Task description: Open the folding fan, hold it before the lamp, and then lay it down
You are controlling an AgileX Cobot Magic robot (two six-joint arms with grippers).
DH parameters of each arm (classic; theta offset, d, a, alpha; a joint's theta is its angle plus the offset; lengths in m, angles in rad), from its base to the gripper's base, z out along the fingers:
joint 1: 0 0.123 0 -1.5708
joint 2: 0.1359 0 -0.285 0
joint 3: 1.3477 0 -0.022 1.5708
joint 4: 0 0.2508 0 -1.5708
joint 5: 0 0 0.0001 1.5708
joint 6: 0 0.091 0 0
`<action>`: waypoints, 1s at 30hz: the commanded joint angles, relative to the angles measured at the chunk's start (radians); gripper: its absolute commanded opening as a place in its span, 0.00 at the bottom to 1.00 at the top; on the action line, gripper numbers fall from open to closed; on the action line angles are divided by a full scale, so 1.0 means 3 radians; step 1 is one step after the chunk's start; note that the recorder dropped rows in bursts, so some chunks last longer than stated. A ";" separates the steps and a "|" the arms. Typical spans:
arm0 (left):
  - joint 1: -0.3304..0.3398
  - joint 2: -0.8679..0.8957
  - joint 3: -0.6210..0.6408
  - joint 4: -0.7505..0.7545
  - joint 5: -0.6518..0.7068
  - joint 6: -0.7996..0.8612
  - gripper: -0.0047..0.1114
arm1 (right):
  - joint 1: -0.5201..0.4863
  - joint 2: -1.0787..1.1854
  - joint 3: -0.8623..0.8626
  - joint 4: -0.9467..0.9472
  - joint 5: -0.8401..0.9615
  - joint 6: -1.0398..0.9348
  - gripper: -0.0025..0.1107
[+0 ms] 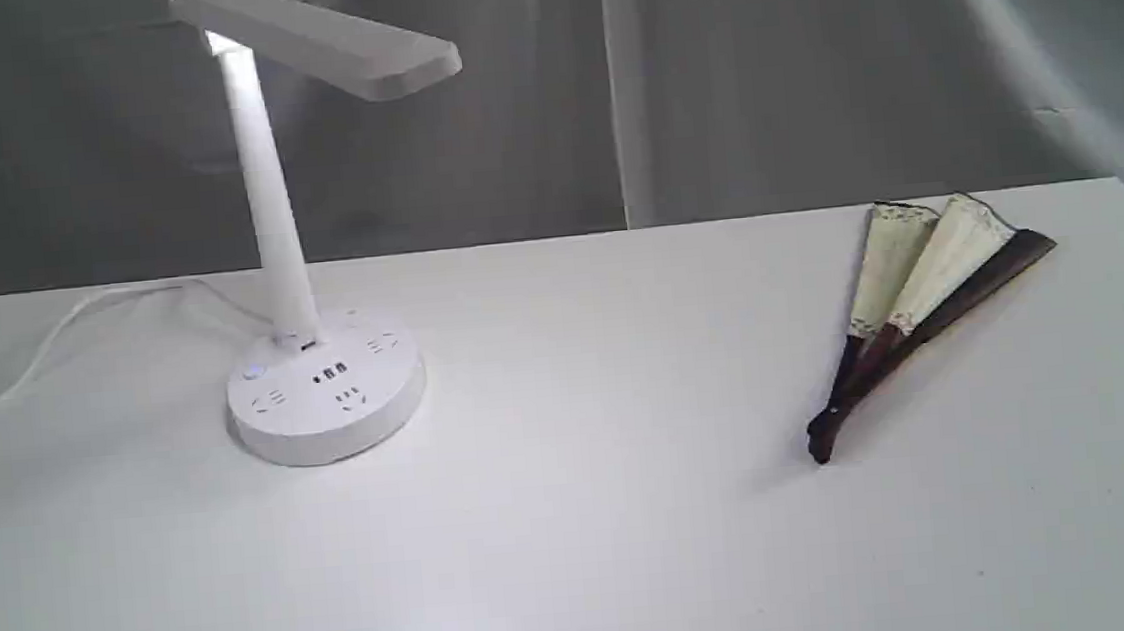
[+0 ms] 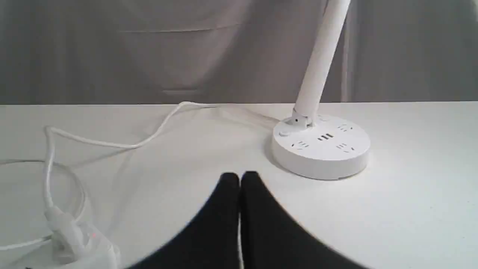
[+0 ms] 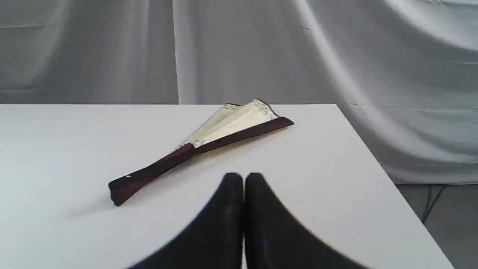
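Fan (image 1: pixel 939 266) lies partly spread at bench (image 1: pixel 618 512) right, well apart from the lamp (image 1: pixel 327 389); your left end effector (image 2: pixel 240 177) and right end effector (image 3: pixel 244 178) are both clenched, empty, touching nothing.

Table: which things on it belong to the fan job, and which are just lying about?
Job: folding fan, barely spread, not gripped; lamp.
Lying about: the lamp's trailing white cord; plug block at its end.
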State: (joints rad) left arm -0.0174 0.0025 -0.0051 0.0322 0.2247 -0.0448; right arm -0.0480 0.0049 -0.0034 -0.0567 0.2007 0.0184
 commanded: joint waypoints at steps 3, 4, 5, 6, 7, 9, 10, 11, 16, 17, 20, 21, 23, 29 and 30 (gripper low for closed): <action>-0.0017 -0.0008 0.0017 0.0011 -0.0040 -0.0009 0.04 | 0.0010 -0.0016 0.0011 -0.0004 -0.0043 0.0004 0.02; -0.0017 -0.0008 0.0017 0.0011 -0.0040 -0.0009 0.04 | 0.0010 -0.0016 0.0011 -0.0004 -0.0043 0.0004 0.02; -0.0017 -0.0008 0.0017 0.0011 -0.0040 -0.0009 0.04 | 0.0010 -0.0016 0.0011 -0.0004 -0.0043 0.0004 0.02; -0.0017 -0.0008 0.0017 0.0011 -0.0040 -0.0009 0.04 | 0.0010 -0.0016 0.0011 -0.0004 -0.0043 0.0004 0.02; -0.0017 -0.0008 0.0017 0.0011 -0.0040 -0.0009 0.04 | 0.0010 -0.0016 0.0011 -0.0004 -0.0043 0.0004 0.02; -0.0017 -0.0008 0.0017 0.0011 -0.0040 -0.0009 0.04 | 0.0010 -0.0016 0.0011 -0.0004 -0.0043 0.0004 0.02; -0.0017 -0.0008 0.0017 0.0011 -0.0040 -0.0009 0.04 | 0.0010 -0.0016 0.0011 -0.0004 -0.0043 0.0004 0.02; -0.0017 -0.0008 0.0017 0.0011 -0.0040 -0.0009 0.04 | 0.0010 -0.0016 0.0011 -0.0004 -0.0043 0.0004 0.02; -0.0017 -0.0008 0.0017 -0.0152 -0.0040 -0.0022 0.04 | 0.0010 -0.0016 0.0011 0.0023 -0.0109 0.0040 0.02; -0.0017 -0.0008 0.0017 -0.0200 -0.0066 -0.0022 0.04 | 0.0010 -0.0016 0.0011 0.0085 -0.0139 0.0047 0.02; -0.0017 -0.0008 0.0017 -0.0199 -0.0245 -0.0022 0.04 | 0.0010 -0.0016 0.0011 0.0300 -0.0176 0.0047 0.02; -0.0017 -0.0008 0.0017 -0.0199 -0.0325 -0.0030 0.04 | 0.0010 -0.0016 0.0011 0.0333 -0.0187 0.0047 0.02; -0.0017 -0.0008 0.0017 -0.0199 -0.0481 -0.0200 0.04 | 0.0010 -0.0016 0.0011 0.0342 -0.0195 0.0047 0.02; -0.0017 -0.0008 0.0017 -0.0199 -0.0605 -0.0655 0.04 | 0.0010 -0.0016 0.0011 0.0342 -0.0546 0.0073 0.02; -0.0017 -0.0008 0.0017 -0.0199 -0.0605 -0.0691 0.04 | 0.0010 -0.0016 0.0011 0.0342 -0.0635 0.0073 0.02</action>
State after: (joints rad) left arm -0.0174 0.0025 -0.0051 -0.0187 0.0577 -0.2201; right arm -0.0480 0.0049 -0.0034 0.0436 0.0679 0.0330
